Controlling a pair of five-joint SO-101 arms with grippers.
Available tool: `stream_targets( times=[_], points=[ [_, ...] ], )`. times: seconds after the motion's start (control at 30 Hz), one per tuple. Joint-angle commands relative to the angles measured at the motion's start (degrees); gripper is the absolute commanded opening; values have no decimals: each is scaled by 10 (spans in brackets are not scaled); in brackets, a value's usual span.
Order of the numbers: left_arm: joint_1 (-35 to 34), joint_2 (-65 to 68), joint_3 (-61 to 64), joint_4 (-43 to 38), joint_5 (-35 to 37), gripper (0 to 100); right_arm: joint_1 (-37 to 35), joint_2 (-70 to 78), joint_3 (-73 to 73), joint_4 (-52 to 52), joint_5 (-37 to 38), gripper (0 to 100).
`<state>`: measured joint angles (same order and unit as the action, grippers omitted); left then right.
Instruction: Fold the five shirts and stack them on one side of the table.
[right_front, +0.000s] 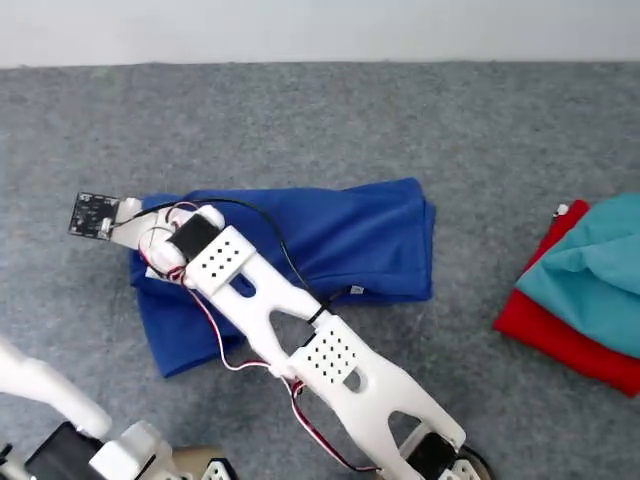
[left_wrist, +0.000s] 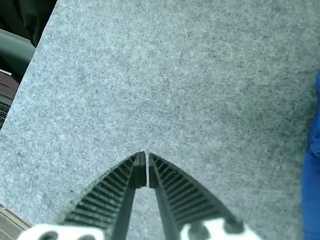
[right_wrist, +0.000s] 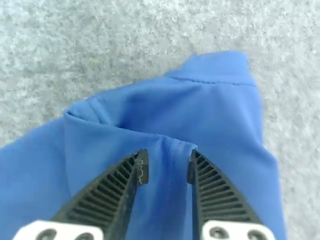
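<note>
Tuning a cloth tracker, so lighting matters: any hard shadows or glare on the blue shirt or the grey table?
High view: even light, no glare; the right arm casts a soft shadow on the blue shirt. Right wrist view: mild shading in the shirt's folds by the open right gripper. Left wrist view: grey table evenly lit around the left gripper.

Loose shirt (right_front: 340, 240) lies centre-left on the table (right_front: 300, 120); stacked shirts (right_front: 590, 290) far right.

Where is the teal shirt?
In the high view, the folded teal cloth shirt lies at the grey table's right edge, stacked on a folded red cloth shirt.
</note>
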<state>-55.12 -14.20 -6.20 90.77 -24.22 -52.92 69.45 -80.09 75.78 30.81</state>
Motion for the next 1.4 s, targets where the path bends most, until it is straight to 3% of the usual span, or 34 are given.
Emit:
stream_targets(
  times=[0.0, 0.37, 0.87, 1.2, 1.37],
  points=[
    [-3, -19, -1, -6, -4, 14, 9, -54, -55, 44, 4, 143],
    [0, -19, -1, -9, -3, 14, 79, -99, -113, 272, 2, 144],
    [0, -18, -1, -9, -3, 14, 24, -15, -73, 207, -18, 146],
    [-1, -19, -1, -9, -4, 14, 133, 17, -76, 244, -16, 145],
    [1, -19, -1, -9, -4, 14, 112, -33, -76, 250, -18, 146]
  ],
)
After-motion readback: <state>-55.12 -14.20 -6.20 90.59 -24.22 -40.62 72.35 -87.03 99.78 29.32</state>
